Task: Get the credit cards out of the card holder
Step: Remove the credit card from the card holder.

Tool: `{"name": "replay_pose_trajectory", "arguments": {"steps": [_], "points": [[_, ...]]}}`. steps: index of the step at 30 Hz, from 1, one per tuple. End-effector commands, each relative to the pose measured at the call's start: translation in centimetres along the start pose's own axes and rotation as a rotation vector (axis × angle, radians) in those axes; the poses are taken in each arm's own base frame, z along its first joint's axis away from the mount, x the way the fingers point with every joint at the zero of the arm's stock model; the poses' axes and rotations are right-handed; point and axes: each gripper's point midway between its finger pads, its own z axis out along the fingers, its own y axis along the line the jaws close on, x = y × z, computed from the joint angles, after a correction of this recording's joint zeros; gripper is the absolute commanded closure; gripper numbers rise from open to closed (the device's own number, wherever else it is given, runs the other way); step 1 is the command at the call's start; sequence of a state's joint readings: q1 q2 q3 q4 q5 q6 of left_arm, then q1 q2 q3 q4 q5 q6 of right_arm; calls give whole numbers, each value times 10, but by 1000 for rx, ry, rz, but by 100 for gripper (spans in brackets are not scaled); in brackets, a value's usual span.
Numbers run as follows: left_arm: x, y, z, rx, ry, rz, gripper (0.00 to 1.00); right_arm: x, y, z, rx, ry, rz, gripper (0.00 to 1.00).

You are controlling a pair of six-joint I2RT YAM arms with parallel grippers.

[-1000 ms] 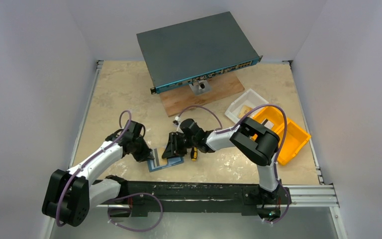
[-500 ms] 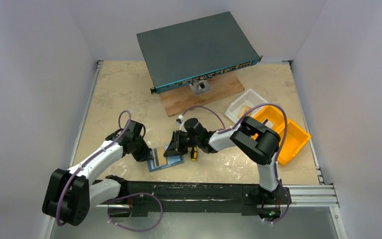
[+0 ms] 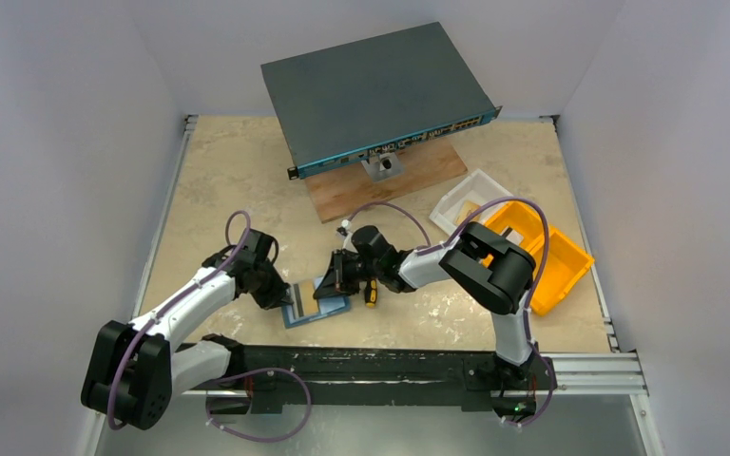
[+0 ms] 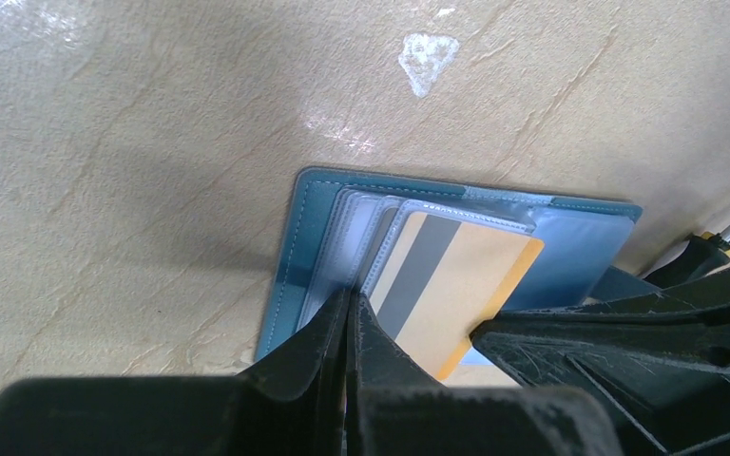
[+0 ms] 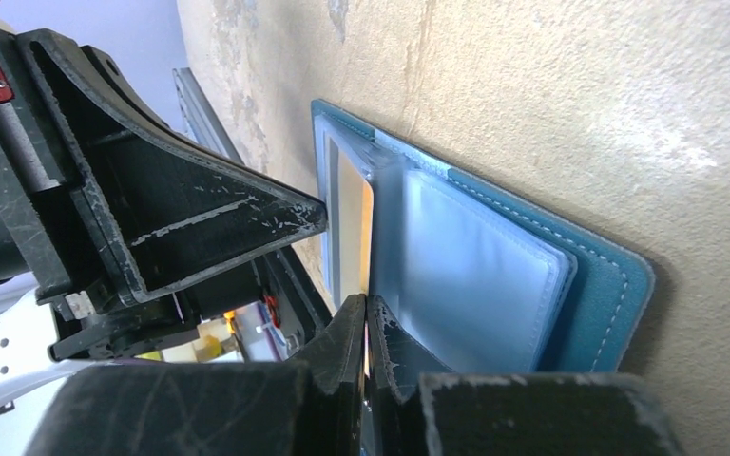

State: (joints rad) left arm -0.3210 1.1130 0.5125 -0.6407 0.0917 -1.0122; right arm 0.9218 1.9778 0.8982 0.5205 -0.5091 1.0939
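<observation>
The card holder (image 3: 316, 308) lies open on the table, teal with pale clear sleeves (image 4: 361, 223) (image 5: 480, 275). A tan credit card (image 4: 456, 285) with a grey stripe sticks partway out of a sleeve toward the right. My right gripper (image 5: 368, 309) (image 3: 329, 285) is shut on that card's edge, and a yellow sliver shows between its fingers. My left gripper (image 4: 349, 309) (image 3: 286, 296) is shut, its tips pressing on the sleeves at the holder's left side. Whether other cards sit in the sleeves I cannot tell.
A screwdriver (image 3: 371, 294) with a yellow-and-black handle lies just right of the holder. Behind stand a large grey network switch (image 3: 375, 90) on a wooden board (image 3: 409, 179), a white tray (image 3: 464, 198) and an orange bin (image 3: 547, 256).
My right gripper's jaws have closed from open onto the card's edge and shifted slightly right. The left gripper and the holder have stayed put.
</observation>
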Motion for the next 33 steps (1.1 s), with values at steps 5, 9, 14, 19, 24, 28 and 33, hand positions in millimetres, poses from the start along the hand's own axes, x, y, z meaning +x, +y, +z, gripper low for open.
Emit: {"name": "replay_pose_trajectory", "arguments": {"steps": [5, 9, 14, 19, 24, 28, 33], "points": [[-1, 22, 3, -106, -18, -11, 100, -17, -16, -18, 71, -78, -18, 100], [-2, 21, 3, -102, -19, -9, 100, -19, -21, -22, 88, -87, -20, 100], [-1, 20, 4, -102, -9, -8, 100, -19, -17, -19, 61, -74, -35, 91], [-1, 18, 4, -97, -7, -6, 100, -19, -15, -12, 45, -51, -44, 74], [-1, 17, 5, -95, -3, -5, 100, -16, -12, -6, 32, -24, -51, 72], [-2, 16, 5, -94, -1, -3, 100, -10, -6, 2, 21, 2, -64, 72], [-2, 15, 5, -94, -1, -3, 100, -5, -3, 7, 18, 16, -73, 73]]}}
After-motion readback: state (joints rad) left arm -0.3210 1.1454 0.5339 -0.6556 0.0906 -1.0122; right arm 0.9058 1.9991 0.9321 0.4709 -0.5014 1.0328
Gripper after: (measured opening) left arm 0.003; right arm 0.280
